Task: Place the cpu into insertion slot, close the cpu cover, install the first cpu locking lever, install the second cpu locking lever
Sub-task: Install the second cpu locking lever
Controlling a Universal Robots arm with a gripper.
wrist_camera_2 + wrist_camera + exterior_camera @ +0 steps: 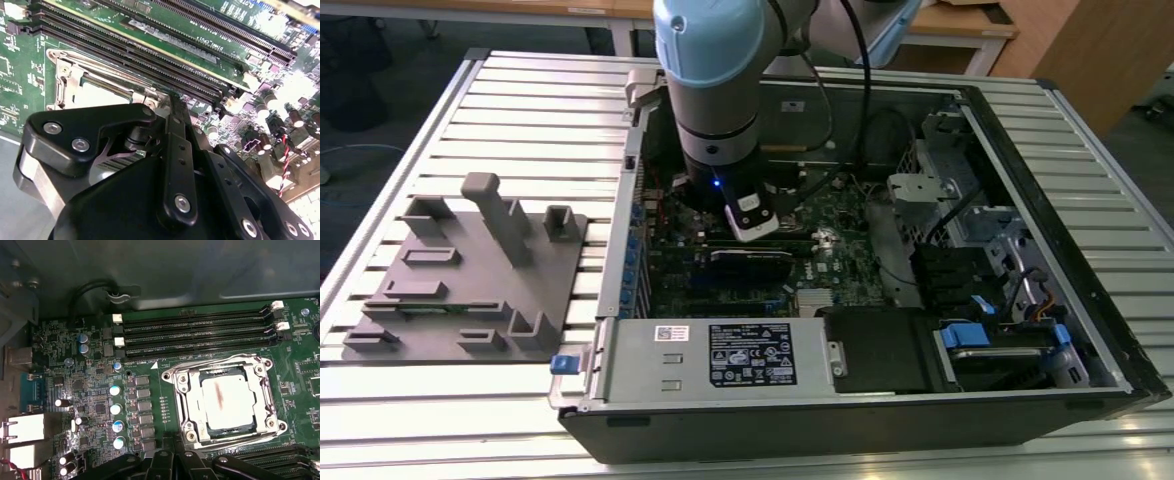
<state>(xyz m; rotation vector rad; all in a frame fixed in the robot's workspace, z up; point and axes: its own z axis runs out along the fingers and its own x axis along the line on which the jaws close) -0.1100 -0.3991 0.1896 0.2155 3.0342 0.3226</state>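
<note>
The cpu (232, 400), a dull silver square with a brownish streak, lies in the insertion slot (218, 428) on the green board. The cpu cover (187, 405), a silver frame, lies flat around it. Thin metal levers run along two edges of the frame, one (215, 365) beside the memory slots and one (240, 437) on the opposite edge. In the second wrist view my gripper (170, 102) is shut with nothing in it. Its tip hovers at a corner of the cpu cover (75, 75), next to the cpu (105, 95). In the exterior view the gripper (754, 228) hangs over the board inside the open case.
Long black memory slots (200, 332) run beside the socket, and capacitors (116, 410) stand on its other side. Case walls (1067, 230), a drive bay and the power supply (720, 355) ring the board. A grey fixture block (467, 270) sits on the slatted table at the exterior view's left.
</note>
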